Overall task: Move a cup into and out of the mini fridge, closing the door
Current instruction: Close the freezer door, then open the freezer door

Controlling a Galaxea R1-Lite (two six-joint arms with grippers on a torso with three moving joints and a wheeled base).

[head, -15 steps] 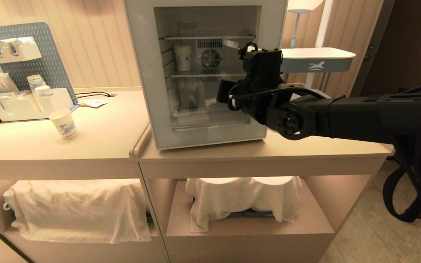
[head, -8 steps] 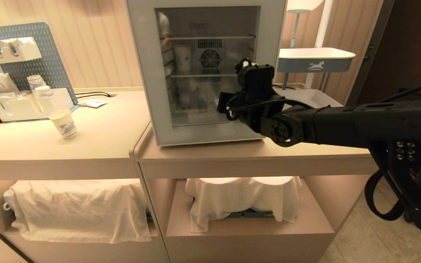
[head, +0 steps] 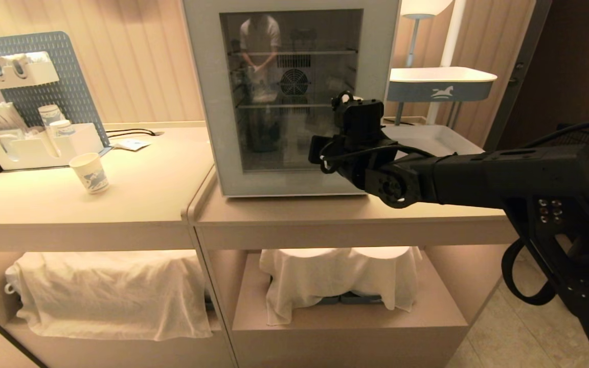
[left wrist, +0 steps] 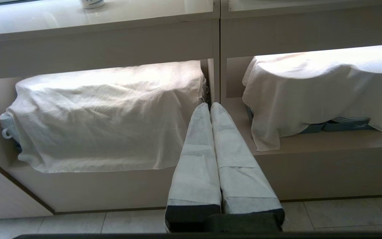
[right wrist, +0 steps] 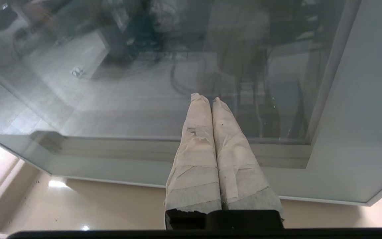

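Note:
The mini fridge (head: 202, 61) stands on the right counter with its door (head: 294, 128) flat against the body. The tinted glass mirrors the room, so the shelves behind it show only dimly. My right gripper (head: 346, 98) is shut, its taped fingertips (right wrist: 200, 99) at the lower right part of the glass pane (right wrist: 144, 99), touching it or nearly so. A white paper cup (head: 89, 173) with blue print stands upright on the left counter, well away from both arms. My left gripper (left wrist: 210, 105) is shut and parked low in front of the lower shelves.
A white organiser (head: 44, 148) with stacked cups and a blue pegboard (head: 69, 87) stand at the back left. A white tray stand (head: 443, 82) is right of the fridge. White cloths (head: 110, 291) (head: 335, 276) cover the lower shelves. A person is reflected in the glass (head: 258, 36).
The door has swung from ajar to flat against the fridge. My right gripper followed it in towards the fridge. The cup on the counter has not moved.

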